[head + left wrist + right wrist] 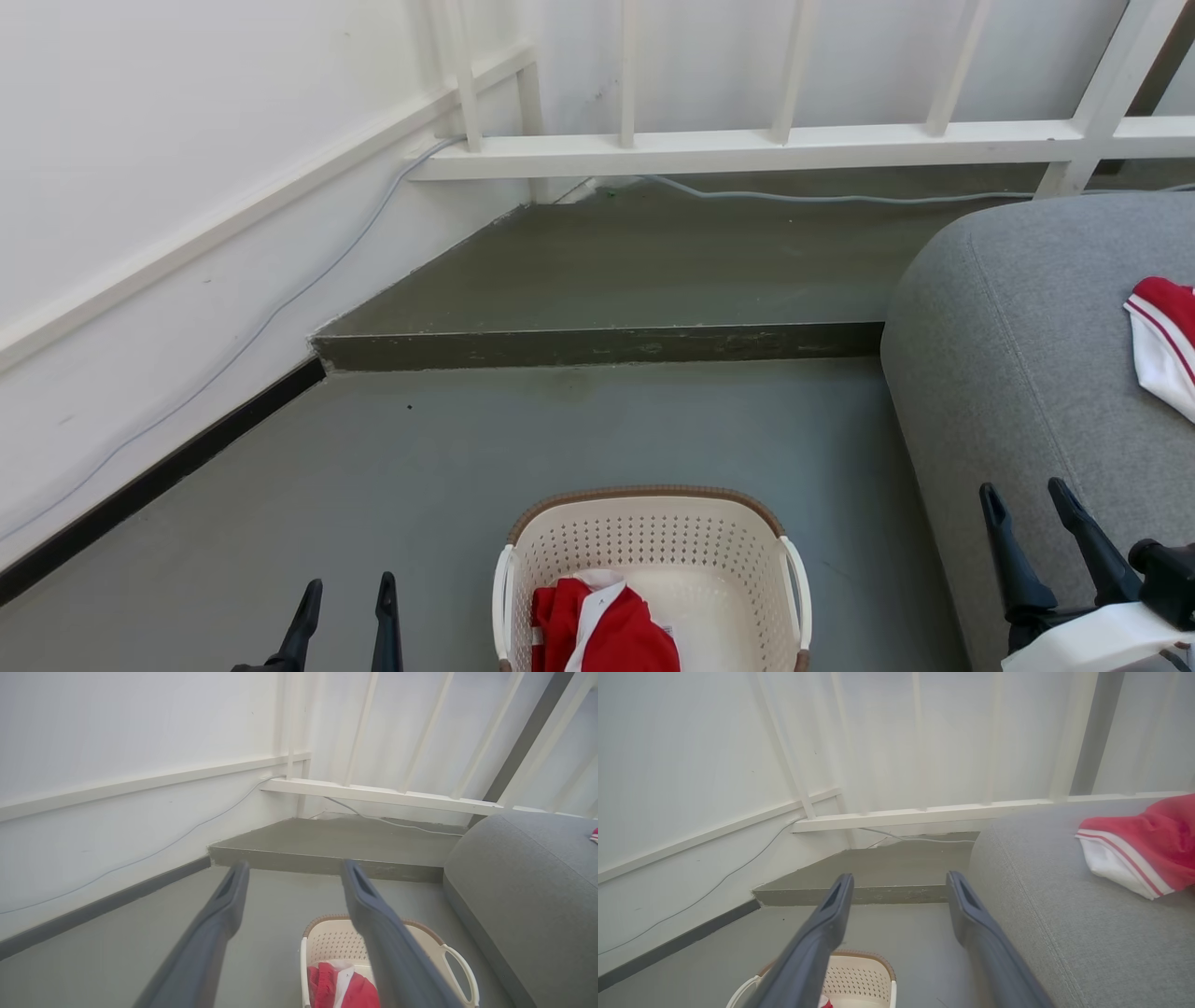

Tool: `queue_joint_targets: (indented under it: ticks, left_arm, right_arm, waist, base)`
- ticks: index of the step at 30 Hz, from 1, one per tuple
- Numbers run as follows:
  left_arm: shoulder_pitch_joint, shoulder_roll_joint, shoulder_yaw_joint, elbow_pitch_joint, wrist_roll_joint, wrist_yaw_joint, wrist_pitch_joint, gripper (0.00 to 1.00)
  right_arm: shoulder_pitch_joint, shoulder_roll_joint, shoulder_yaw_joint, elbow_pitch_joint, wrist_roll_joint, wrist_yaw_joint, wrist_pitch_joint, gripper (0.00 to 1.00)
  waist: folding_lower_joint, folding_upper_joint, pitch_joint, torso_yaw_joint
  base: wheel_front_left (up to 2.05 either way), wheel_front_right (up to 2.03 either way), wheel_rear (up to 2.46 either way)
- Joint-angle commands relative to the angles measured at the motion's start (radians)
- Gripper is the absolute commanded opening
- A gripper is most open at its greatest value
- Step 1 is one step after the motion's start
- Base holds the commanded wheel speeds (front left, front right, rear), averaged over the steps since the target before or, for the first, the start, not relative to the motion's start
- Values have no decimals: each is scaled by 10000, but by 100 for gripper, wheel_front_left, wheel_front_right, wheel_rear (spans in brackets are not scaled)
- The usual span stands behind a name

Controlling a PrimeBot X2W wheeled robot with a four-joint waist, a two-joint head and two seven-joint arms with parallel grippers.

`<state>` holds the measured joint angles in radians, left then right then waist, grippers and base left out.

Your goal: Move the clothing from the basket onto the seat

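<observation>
The cream basket [653,523] with its brown rim stands on the floor at the bottom centre of the head view. Inside it lies red and white clothing [602,630], which the left wrist view shows as clothing [341,987] in the basket [327,940]. Another red and white garment [1162,341] lies on the grey seat [1018,373] at the right; the right wrist view shows this garment [1139,851] on the seat [1064,924]. My left gripper [347,590] is open, to the left of the basket. Over the seat's front edge, my right gripper [1027,504] hangs open and empty.
A raised concrete step [597,345] runs across behind the basket. A white railing [747,140] and a wall with a grey cable [280,308] close off the back and left. The grey floor [420,467] lies around the basket.
</observation>
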<state>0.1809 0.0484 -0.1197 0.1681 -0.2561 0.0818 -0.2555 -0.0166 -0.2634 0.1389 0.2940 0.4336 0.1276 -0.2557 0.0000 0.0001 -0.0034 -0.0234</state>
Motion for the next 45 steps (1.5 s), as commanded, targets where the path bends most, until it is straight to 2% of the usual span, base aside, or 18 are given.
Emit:
queue_joint_targets:
  ticks: [1,8,25,36,45]
  left_arm:
    - [-282,19,236,-288,-71,82,-63,100]
    - [-409,19,-303,-20,-312,167,-63,100]
    - [-2563,18,-2504,684,-784,997,-63,100]
    - [-5329,18,-4739,2712,-1706,1532,-63,100]
    - [-7753,18,-6073,5104,-2407,1931,-63,100]
  right_arm:
    - [-230,-224,175,-240,63,31,-61,100]
    - [-384,-306,172,-432,182,31,-61,100]
    - [-1530,-1093,395,-1271,901,31,-61,100]
    - [-2778,-1591,455,-2125,1419,31,-61,100]
    - [-3556,-1546,822,-2453,1711,31,-61,100]
  waist:
    - [0,-1,38,3]
    - [0,-1,593,-114]
    - [0,-1,3151,-453]
    - [0,-1,5468,-800]
    - [0,-1,6789,-1344]
  base:
    - [0,0,0]
    - [0,0,0]
    - [0,0,0]
    - [0,0,0]
    - [0,0,0]
